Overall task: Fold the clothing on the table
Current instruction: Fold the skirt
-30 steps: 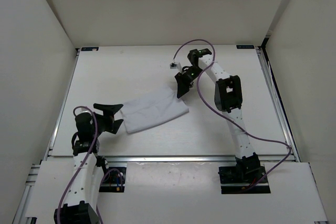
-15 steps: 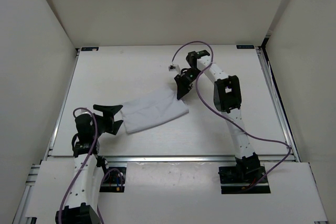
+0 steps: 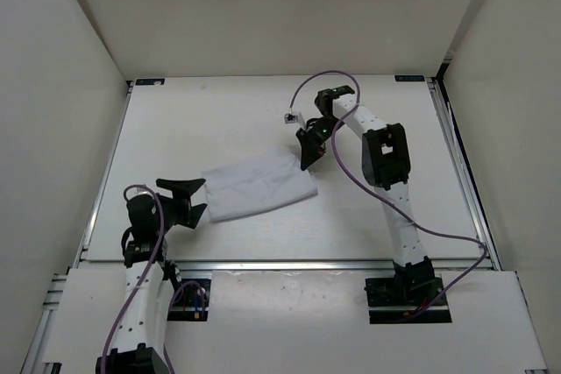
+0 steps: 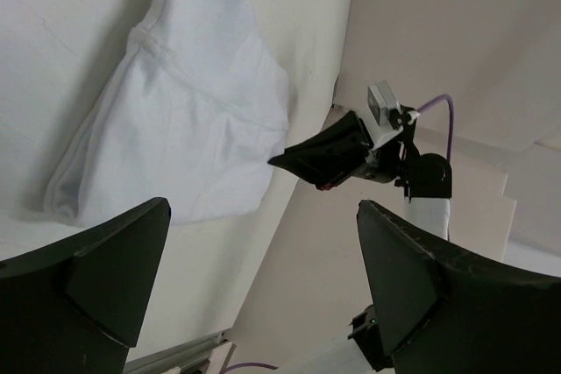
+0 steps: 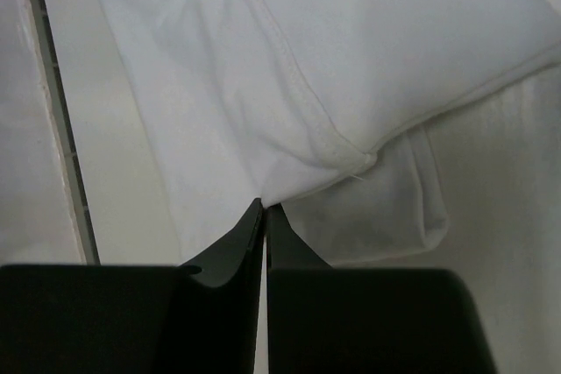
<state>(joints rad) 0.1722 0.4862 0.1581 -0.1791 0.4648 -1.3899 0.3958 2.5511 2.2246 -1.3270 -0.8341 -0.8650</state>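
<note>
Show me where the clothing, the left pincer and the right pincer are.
clothing [image 3: 259, 186], top view, middle of the fabric.
left pincer [image 3: 202, 198], top view, midway between its open fingertips.
right pincer [image 5: 265, 209], right wrist view, where its shut fingertips meet.

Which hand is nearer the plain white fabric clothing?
Right. The right hand is shut on the far right corner of the plain white fabric clothing; the open left hand sits just off its near left end.
</note>
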